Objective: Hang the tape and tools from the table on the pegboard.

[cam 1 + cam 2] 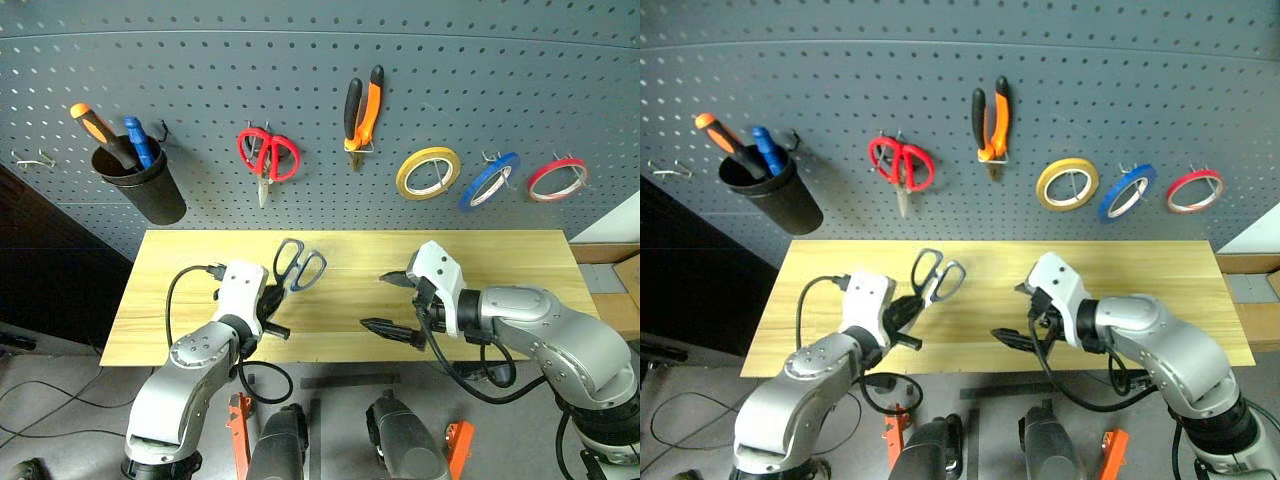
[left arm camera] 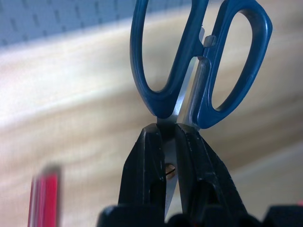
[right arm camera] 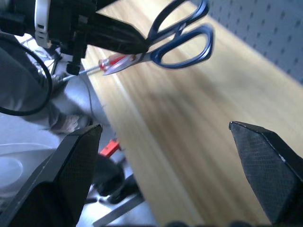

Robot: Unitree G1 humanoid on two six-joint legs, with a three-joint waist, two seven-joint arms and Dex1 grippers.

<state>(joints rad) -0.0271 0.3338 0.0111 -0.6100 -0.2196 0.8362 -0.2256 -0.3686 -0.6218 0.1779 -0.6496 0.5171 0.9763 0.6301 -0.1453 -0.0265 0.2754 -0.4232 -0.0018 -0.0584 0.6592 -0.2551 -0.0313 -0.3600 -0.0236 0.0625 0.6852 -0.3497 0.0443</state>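
My left gripper (image 1: 272, 300) is shut on the blades of the dark blue scissors (image 1: 300, 265), holding them above the table (image 1: 500, 262) with the handles (image 2: 199, 61) pointing toward the pegboard (image 1: 320, 60). To its right, my right gripper (image 1: 375, 300) stands open over the table with nothing between its fingers. The red-handled screwdriver (image 3: 112, 63) lies on the table beside the left gripper. The orange-and-black pliers (image 1: 362, 112) and the red tape (image 1: 558, 178) hang on the pegboard.
Also on the pegboard are a black cup (image 1: 145, 188) holding an orange-handled and a blue-handled tool, red scissors (image 1: 267, 153), a yellow tape ring (image 1: 428, 172) and a blue tape ring (image 1: 489, 180). A bare hook (image 1: 36, 157) sits at far left.
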